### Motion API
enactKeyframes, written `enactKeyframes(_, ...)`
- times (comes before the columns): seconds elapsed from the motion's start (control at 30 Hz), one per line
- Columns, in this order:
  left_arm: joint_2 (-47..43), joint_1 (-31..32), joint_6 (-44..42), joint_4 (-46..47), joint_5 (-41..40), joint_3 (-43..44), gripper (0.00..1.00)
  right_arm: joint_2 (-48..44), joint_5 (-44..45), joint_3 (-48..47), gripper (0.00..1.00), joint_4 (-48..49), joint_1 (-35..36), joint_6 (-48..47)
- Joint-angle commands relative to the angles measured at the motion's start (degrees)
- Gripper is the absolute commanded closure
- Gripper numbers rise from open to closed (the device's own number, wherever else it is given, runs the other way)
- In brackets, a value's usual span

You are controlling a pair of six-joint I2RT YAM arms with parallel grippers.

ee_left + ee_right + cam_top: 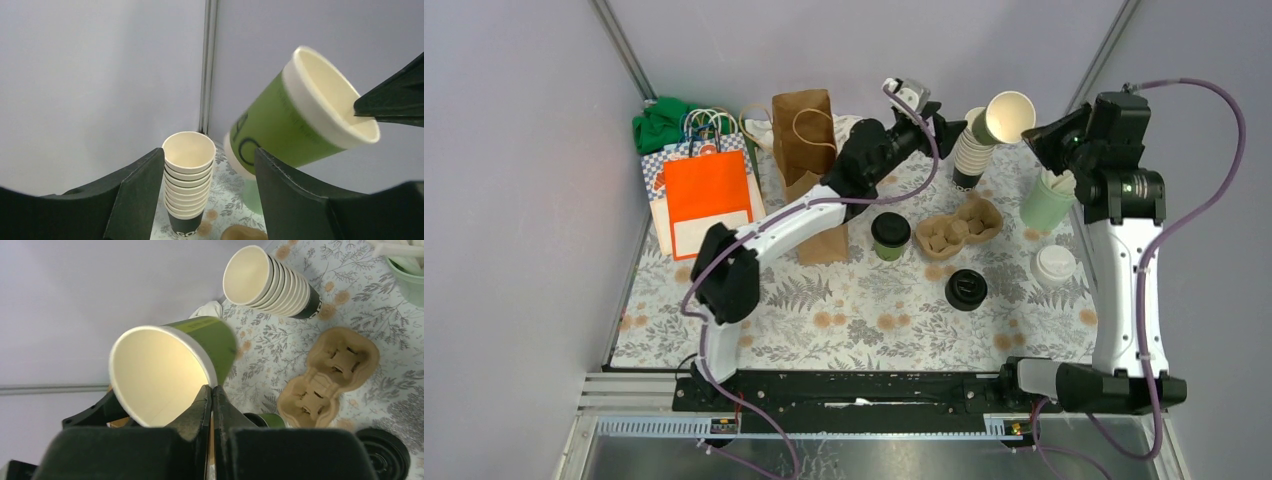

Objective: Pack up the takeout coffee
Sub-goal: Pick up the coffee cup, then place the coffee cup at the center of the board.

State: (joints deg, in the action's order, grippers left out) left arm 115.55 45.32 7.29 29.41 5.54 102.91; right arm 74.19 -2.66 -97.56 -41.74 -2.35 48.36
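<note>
Two cups concern the task. One lidded cup (890,232) stands upright on the surface (854,310), just left of the pulp carrier (961,228) and outside it. One open green cup (1009,115) hangs tilted in the air at the back right, above the stack of cream cups (969,150).

Fingers: the right fingers (202,407) are closed on the rim of the open green cup. The left fingers (140,190) stand spread apart and hold nothing, aimed at the stack.

Step in hand, as judged: a single cup is lifted clear and has yet to be set down. The next move calls for turning it upright and lowering it onto the surface or into a carrier pocket. The thin rim pinch could let it swing. A loose black lid (966,289) lies near the carrier for capping.

Views compared:
- The top view alone shows the lidded cup in full, a brown paper bag (802,130) at the back and a white lid (1054,265) at the right
- The right wrist view most closely shows the pinch on the rim, the held cup's bare inside and the carrier's vacant pockets
- The left wrist view alone shows dark lettering on the held cup's wall; I cannot read it
</note>
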Motion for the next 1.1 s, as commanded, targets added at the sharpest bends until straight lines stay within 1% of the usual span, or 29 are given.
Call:
enactKeyframes(0.0,-8.96,0.83,-1.84,-0.3,-1.27,-6.33,0.29,-5.69,-0.3,3.76,1.0,-0.93,-0.02,-3.43)
enactKeyframes(0.1,-12.42,1.43,-2.37,-1.04,-1.32,-8.9,0.28,-8.03,0.38,6.76,1.0,-1.35,-0.02,-4.14)
enactKeyframes(0.2,-13.58,1.55,-2.83,-1.8,-2.03,-9.36,0.27,-9.11,0.55,8.48,1.0,-1.09,-0.02,-4.28)
enactKeyframes(0.37,-13.9,1.6,-5.22,-5.78,-3.9,-7.19,0.25,-8.59,0.4,6.9,1.0,-1.15,-0.02,-4.66)
enactKeyframes(0.47,-14.68,1.67,-5.91,-7.99,-3.47,-6.21,0.24,-7.62,0.26,4.91,1.0,-2.64,-0.02,-5.73)
enactKeyframes(0.5,-15.1,1.72,-6.07,-8.64,-2.85,-6.08,0.23,-7.25,-0.09,4.43,1.0,-3.37,-0.02,-6.16)
enactKeyframes(0.6,-17.26,2.28,-6.82,-11.38,-1.73,-6.76,0.15,-6.31,-3.46,4.74,1.0,-5.24,-0.02,-7.72)
enactKeyframes(0.77,-23.36,4.83,-8.19,-14.17,-1.72,-11.95,0.01,-6.9,-10.4,11.69,1.0,-8.41,-0.02,-11.97)
enactKeyframes(0.93,-28.8,8.57,-8.42,-19.12,-3.42,-15.43,0.01,-10.11,-15.29,22.44,1.0,-9.26,0.13,-13.49)
enactKeyframes(1.07,-33.86,12.5,-9.86,-23.55,-6.63,-19.04,0.01,-12.67,-17.51,28.67,1.0,-10.18,1.56,-14.43)
